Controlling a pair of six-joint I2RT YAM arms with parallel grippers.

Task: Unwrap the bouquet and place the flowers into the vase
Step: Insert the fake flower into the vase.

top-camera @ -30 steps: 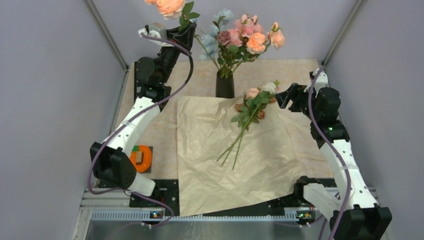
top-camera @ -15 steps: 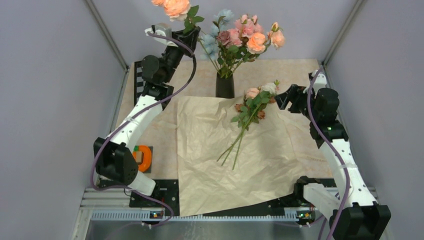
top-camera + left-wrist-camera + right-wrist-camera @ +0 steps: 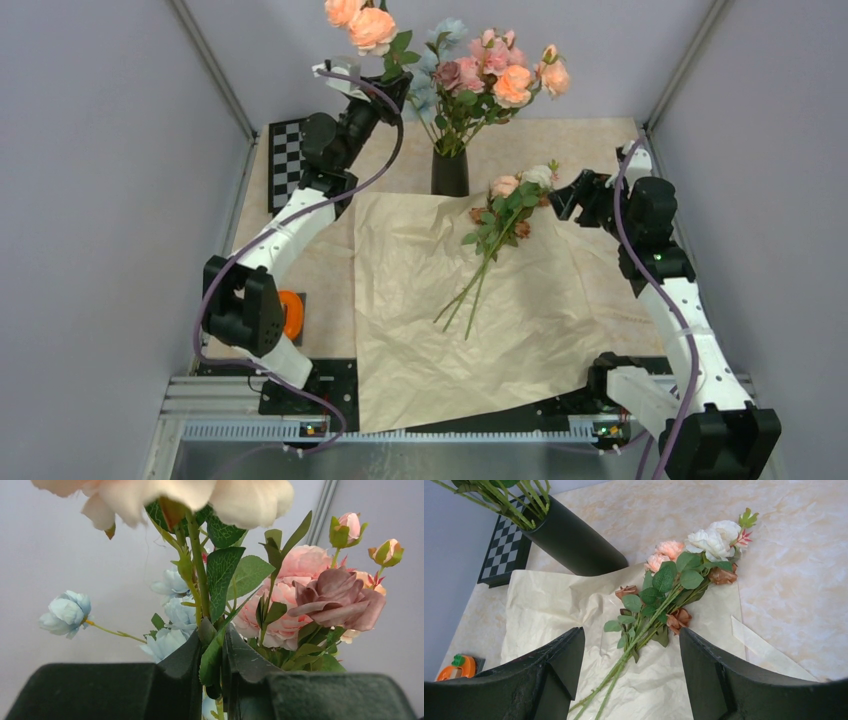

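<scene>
**Gently: light, bendy stems, so grip low**

Your left jaws pinch a peach-pink long-stemmed rose (image 3: 371, 25) high beside the slim matte black vase (image 3: 449, 172). Right jaws gape near the cream and pink roses (image 3: 659, 605) lying on crinkled tan paper (image 3: 450, 320). They look light and fragile, so take them mid-stem.

Our grey booth
We see plain grey walls (image 3: 90, 200), slim metal corner posts (image 3: 213, 70), and a marbled beige tabletop (image 3: 590, 140).

1. Vase (image 3: 449, 172): matte black.
2. Paper (image 3: 450, 330): crinkled tan.
3. Flowers (image 3: 505, 215) on the paper: cream-white, peach-pink, brown, with green leaves.
4. Raised rose (image 3: 371, 27): peach.
5. Board (image 3: 284, 160): black-and-white checks.
6. Table (image 3: 600, 140): marbled beige.
</scene>
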